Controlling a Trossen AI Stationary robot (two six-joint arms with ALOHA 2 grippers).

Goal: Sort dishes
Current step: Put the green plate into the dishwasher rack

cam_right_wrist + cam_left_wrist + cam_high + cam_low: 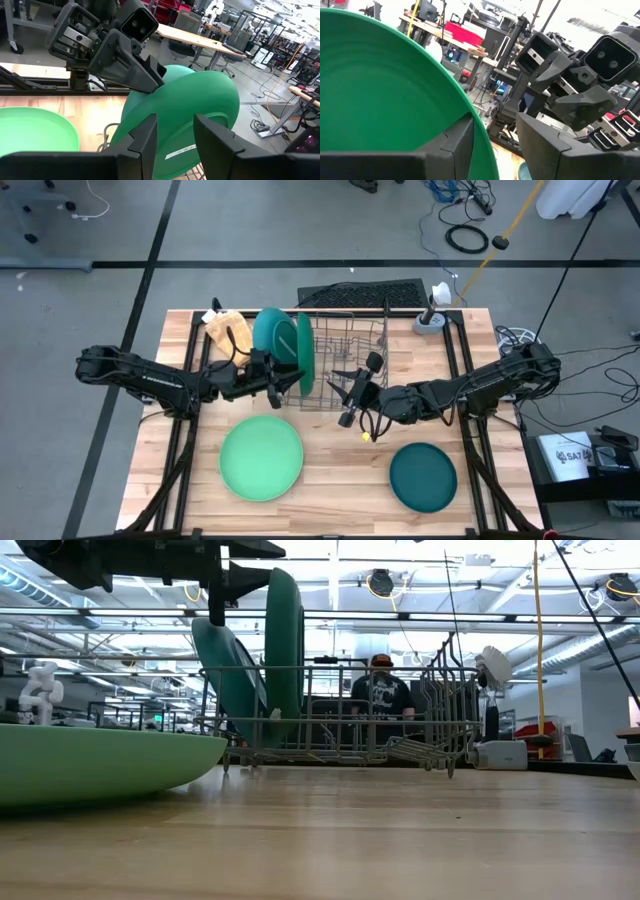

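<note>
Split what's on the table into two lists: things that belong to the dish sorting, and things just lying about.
Belongs to the job:
- green plate standing in the wire rack, left pincer at its rim
- teal plate standing beside it
- light green plate flat on the table
- dark teal plate flat on the table
- right pincer

Just lying about:
- tan lump

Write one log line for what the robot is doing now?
left gripper: open around rim of green round plate upright in grey wire rack | right gripper: open beside it

Bright, even overhead light; soft shadows; near fingers (555, 150) blurred.
</note>
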